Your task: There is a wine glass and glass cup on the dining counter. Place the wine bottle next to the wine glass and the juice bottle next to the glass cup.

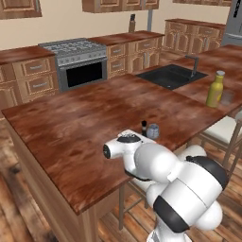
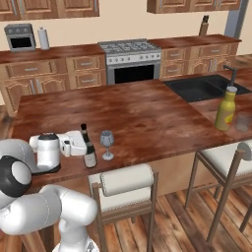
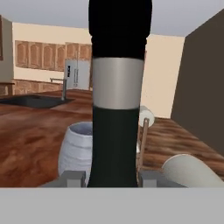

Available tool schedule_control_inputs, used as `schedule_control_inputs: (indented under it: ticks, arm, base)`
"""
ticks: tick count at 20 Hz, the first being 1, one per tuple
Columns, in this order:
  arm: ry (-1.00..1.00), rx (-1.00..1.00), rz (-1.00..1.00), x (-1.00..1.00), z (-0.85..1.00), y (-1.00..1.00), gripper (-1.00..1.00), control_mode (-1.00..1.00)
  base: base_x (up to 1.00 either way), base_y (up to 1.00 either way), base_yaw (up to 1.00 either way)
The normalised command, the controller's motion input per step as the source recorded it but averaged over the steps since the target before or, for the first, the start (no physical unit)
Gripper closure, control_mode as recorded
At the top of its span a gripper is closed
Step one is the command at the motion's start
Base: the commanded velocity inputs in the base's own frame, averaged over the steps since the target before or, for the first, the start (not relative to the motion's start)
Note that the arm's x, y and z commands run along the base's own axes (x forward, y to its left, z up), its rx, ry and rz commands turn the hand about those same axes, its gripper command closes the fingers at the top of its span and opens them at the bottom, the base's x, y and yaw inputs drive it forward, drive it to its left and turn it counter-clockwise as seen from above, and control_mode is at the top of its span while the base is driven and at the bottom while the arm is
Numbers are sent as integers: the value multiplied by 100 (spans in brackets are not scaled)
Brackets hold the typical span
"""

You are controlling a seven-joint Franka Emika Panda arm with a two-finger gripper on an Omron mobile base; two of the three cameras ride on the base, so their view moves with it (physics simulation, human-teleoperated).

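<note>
The slim dark wine bottle (image 2: 89, 148) stands upright on the reddish dining counter (image 2: 147, 113) near its front edge, just left of the wine glass (image 2: 107, 144). My gripper (image 2: 83, 147) is shut on the bottle from the left. In the hand view the bottle (image 3: 116, 109) rises between my fingertips (image 3: 73, 177), and the wine glass bowl (image 3: 76, 148) shows right behind it. The arm hides most of the bottle (image 1: 143, 126) in the left base view, beside the glass (image 1: 152, 131). Far right, the yellow juice bottle (image 2: 226, 108) stands next to the glass cup (image 2: 242, 121).
A black sink (image 2: 202, 88) with a faucet is set in the counter behind the juice bottle. Stools with white cushions (image 2: 129, 180) (image 2: 224, 153) stand along the front edge. The stove (image 2: 130, 61), a toaster oven (image 2: 19, 37) and a paper-towel roll (image 2: 44, 38) line the back wall.
</note>
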Motion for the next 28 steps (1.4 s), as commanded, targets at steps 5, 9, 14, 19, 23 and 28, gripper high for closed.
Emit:
schedule_control_inputs:
  ticks: [5,9,14,19,23,28]
  arm:
    - [-7,2,13,16,-10,-7,100,-100]
    - [-3,4,10,22,-1,-1,100,-100]
    - [0,4,6,20,-2,0,100,-100]
    - [-6,4,3,21,-15,0,100,-100]
    - [-14,4,1,16,-23,0,100,-100]
    - [-15,4,0,0,-31,0,100,-100]
  base:
    - [0,0,0]
    - [0,0,0]
    - [0,0,0]
    - [0,0,0]
    - [0,0,0]
    - [0,0,0]
